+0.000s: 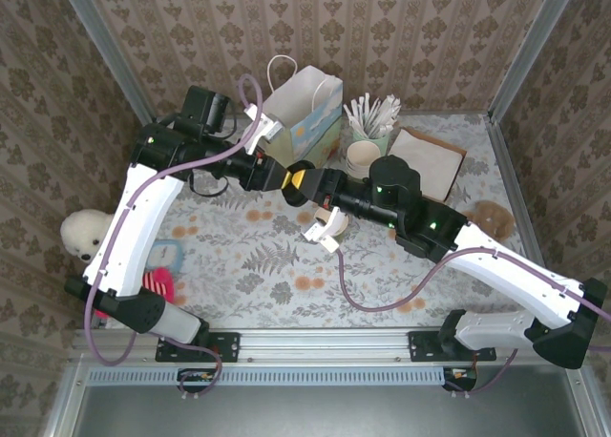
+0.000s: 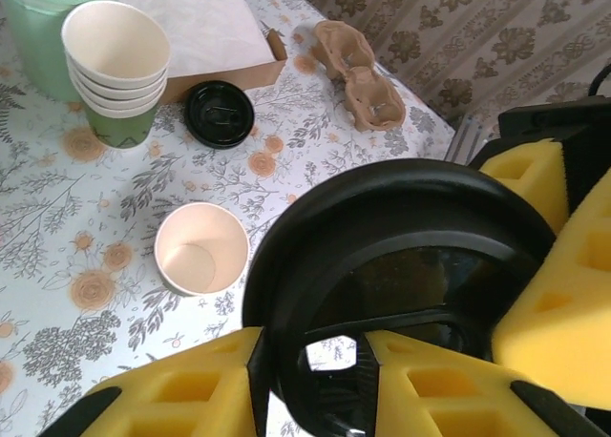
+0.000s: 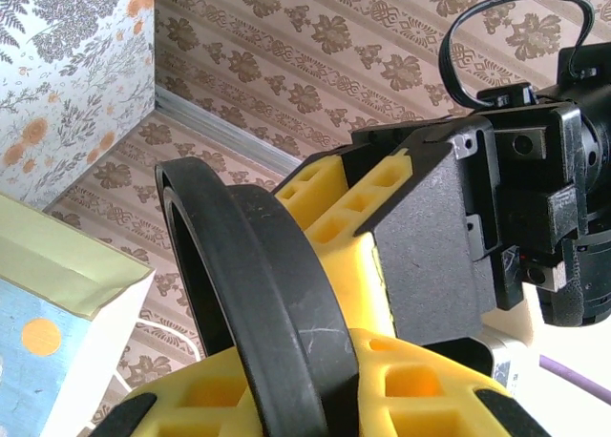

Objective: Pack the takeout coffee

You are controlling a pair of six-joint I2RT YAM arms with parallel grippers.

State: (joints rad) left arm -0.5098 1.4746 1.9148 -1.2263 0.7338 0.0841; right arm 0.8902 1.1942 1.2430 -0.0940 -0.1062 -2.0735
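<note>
A round black plastic lid (image 1: pixel 304 191) hangs on edge in mid-air above the middle of the table. My left gripper (image 1: pixel 286 179) comes at it from the left and my right gripper (image 1: pixel 313 183) from the right. In the left wrist view my left gripper (image 2: pixel 334 361) is part open around the lid (image 2: pixel 401 227) at its lower rim. The right wrist view has the lid (image 3: pixel 258 294) edge-on, with my right gripper (image 3: pixel 305 380) shut on it. A single lidless cup (image 2: pixel 200 248) stands on the table below. The takeout coffee, a cup with its lid on, is out of view.
A paper bag (image 1: pixel 304 113) stands open at the back. Right of it are a holder of stirrers (image 1: pixel 372 122), a stack of lidless cups (image 2: pixel 115 65), a second black lid (image 2: pixel 219 114), a brown napkin box (image 1: pixel 425 160) and a cardboard cup carrier (image 2: pixel 361 74). A white plush (image 1: pixel 84 232) sits at the far left.
</note>
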